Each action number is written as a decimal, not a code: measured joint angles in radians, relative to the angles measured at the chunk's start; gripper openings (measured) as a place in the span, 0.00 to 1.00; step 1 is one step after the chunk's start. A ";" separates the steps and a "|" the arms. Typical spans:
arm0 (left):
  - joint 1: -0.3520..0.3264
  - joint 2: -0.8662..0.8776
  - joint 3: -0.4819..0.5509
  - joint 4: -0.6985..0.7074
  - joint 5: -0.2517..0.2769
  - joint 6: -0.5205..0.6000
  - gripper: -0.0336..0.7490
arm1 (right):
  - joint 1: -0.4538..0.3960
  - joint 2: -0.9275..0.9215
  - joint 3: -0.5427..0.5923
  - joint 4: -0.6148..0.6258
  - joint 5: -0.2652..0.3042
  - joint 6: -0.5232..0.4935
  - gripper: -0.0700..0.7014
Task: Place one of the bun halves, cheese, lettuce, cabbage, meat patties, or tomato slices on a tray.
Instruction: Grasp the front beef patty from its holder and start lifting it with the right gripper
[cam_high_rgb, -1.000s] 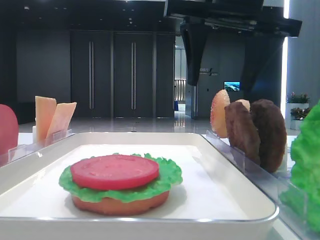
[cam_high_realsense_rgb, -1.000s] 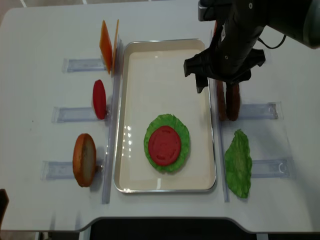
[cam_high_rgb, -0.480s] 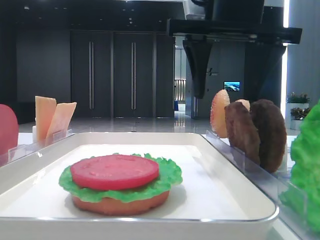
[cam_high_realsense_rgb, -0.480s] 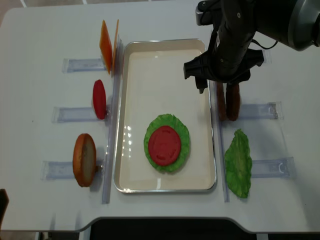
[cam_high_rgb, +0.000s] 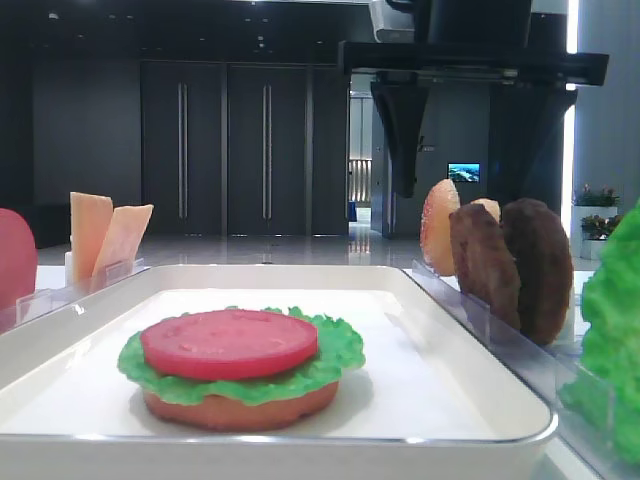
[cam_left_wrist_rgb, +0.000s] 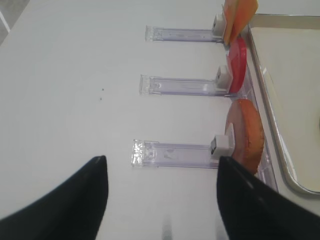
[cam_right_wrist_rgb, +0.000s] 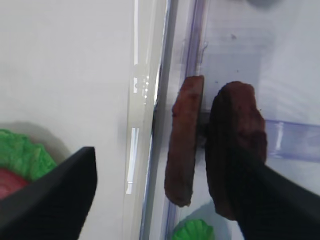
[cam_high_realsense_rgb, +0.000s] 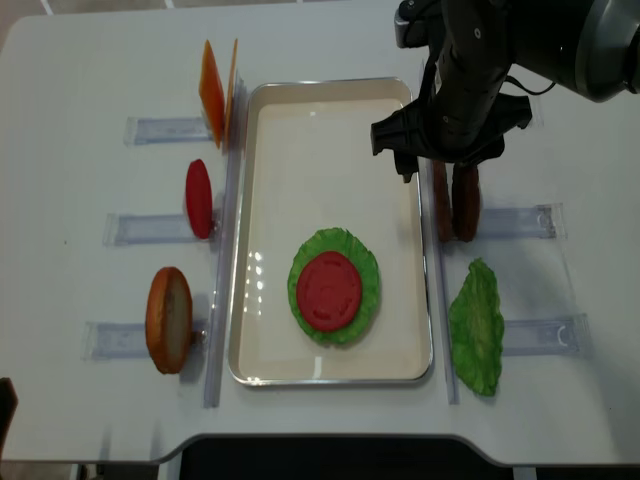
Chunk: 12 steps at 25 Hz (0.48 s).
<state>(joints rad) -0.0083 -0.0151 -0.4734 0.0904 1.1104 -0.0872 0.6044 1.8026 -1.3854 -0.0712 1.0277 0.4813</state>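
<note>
While the stack on the tray (cam_high_realsense_rgb: 262, 140) is waiting, I am hovering the spread, empty right gripper (cam_high_realsense_rgb: 446, 160) over the meat patties (cam_high_realsense_rgb: 455, 203) — next, dropping to straddle one.

The right arm (cam_high_realsense_rgb: 520, 40) reaches in from the far right corner of the surface, wrist bent straight down. Its claw (cam_high_realsense_rgb: 445, 165) hangs with fingers (cam_right_wrist_rgb: 55, 200) spread wide, holding nothing. The left claw (cam_left_wrist_rgb: 165, 200) shows two parted fingers over the surface's left side, empty.
</note>
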 joint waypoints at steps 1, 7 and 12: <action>0.000 0.000 0.000 0.000 0.000 0.000 0.70 | 0.000 0.000 0.000 0.008 0.000 -0.006 0.75; 0.000 0.000 0.000 0.000 0.000 0.000 0.70 | 0.000 0.000 0.000 0.023 0.001 -0.018 0.75; 0.000 0.000 0.000 0.000 0.000 0.000 0.70 | 0.000 0.000 0.000 0.038 0.002 -0.032 0.75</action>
<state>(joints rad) -0.0083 -0.0151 -0.4734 0.0904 1.1104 -0.0872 0.6044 1.8026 -1.3854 -0.0327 1.0294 0.4492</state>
